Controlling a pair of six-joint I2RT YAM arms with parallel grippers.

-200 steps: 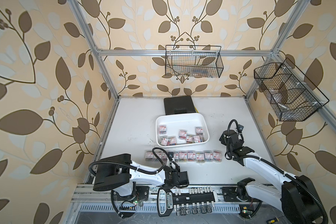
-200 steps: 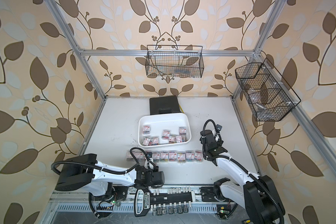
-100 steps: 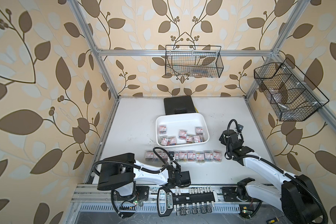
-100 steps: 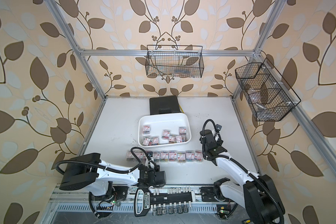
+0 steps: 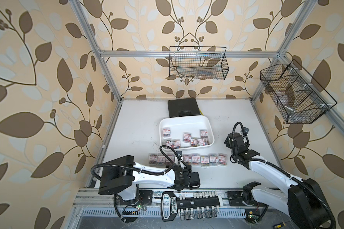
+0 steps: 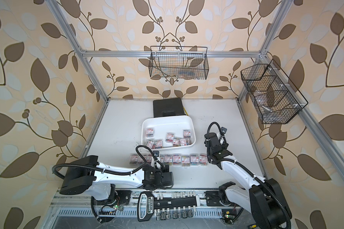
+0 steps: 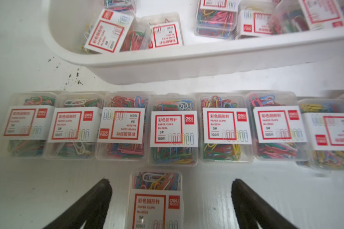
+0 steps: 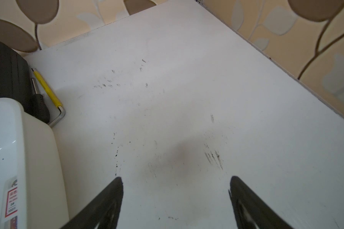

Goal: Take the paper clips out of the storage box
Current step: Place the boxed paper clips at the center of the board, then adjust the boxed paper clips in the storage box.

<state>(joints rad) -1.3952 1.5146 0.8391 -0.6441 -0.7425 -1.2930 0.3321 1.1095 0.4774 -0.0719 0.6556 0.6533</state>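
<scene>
– Where are the boxes of paper clips [image 5: 187,136] found?
– Several are seen lying in the storage box [image 5: 185,121], placed at mid-table in both top views. A row [image 5: 195,159] of them is laid on the table [image 5: 139,126] at 6 o'clock of it, apart from its wall.
– And the left gripper [image 7: 171,184]?
– Its jaws are spread wide. A single box [image 7: 156,200] is set between them, at 6 o'clock of the row, touched by neither finger.
– The right gripper [image 8: 176,180]?
– Its jaws are held wide over the table at 4 o'clock of the storage box, and nothing is gripped. A black case [image 5: 183,107] is seen at the storage box's 12 o'clock.
</scene>
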